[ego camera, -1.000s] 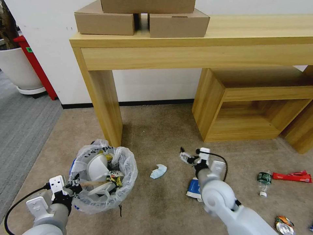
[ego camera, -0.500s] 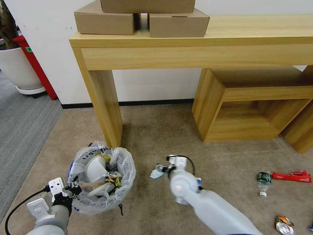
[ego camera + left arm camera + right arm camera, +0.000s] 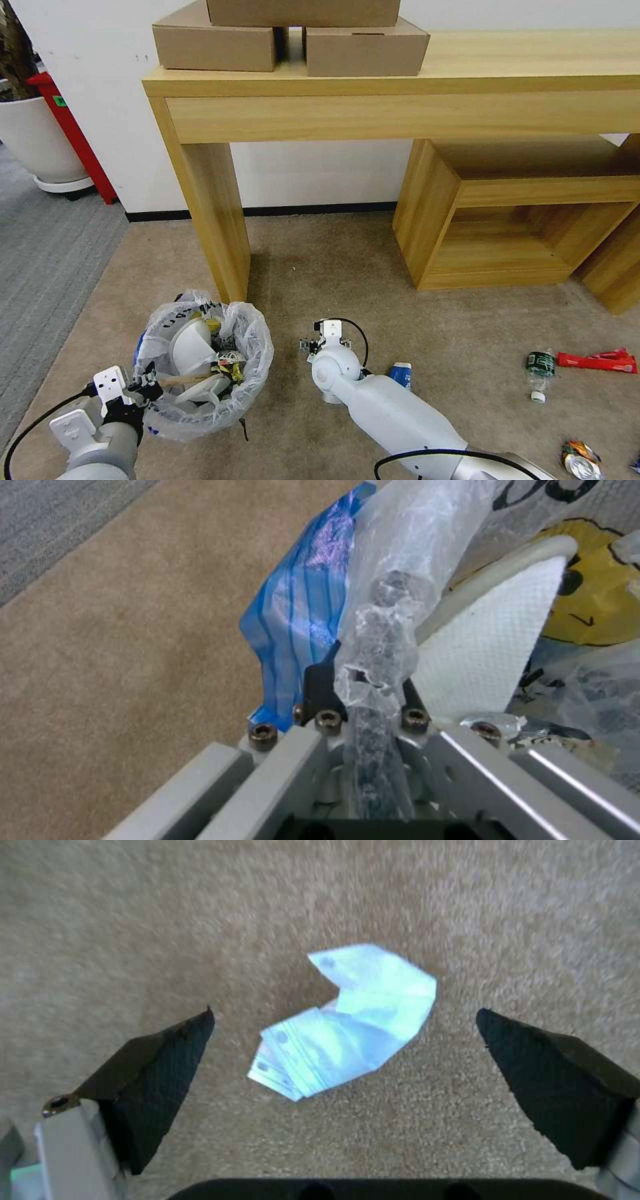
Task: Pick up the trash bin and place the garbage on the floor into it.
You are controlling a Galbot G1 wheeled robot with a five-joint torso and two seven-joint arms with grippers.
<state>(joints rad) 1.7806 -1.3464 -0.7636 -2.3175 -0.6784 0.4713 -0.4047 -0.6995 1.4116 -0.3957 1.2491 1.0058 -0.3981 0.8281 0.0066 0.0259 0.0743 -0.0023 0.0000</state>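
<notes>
The trash bin [image 3: 200, 373], lined with a crinkly white bag, sits on the beige floor [image 3: 313, 267] at lower left. It holds white slippers [image 3: 193, 343] and a wooden stick [image 3: 190, 378]. My left gripper [image 3: 147, 385] is shut on its left rim; in the left wrist view the left gripper [image 3: 363, 685] pinches the bag-covered rim [image 3: 400, 580]. My right gripper [image 3: 313, 347] hangs open just right of the bin. In the right wrist view the right gripper [image 3: 343, 1012] straddles a crumpled blue-white wrapper [image 3: 347, 1025] lying on the carpet, not touching it.
More garbage lies to the right: a blue-white packet [image 3: 400, 373], a green bottle [image 3: 540, 367], a long red packet [image 3: 597, 361] and a crushed can [image 3: 581, 460]. A wooden table leg [image 3: 217, 220] stands just behind the bin. A low shelf [image 3: 507, 220] is at right, grey carpet [image 3: 47, 253] at left.
My right arm has swung left, from over the blue-white packet to over the crumpled wrapper. The left gripper and the bin have shifted slightly nearer and left.
</notes>
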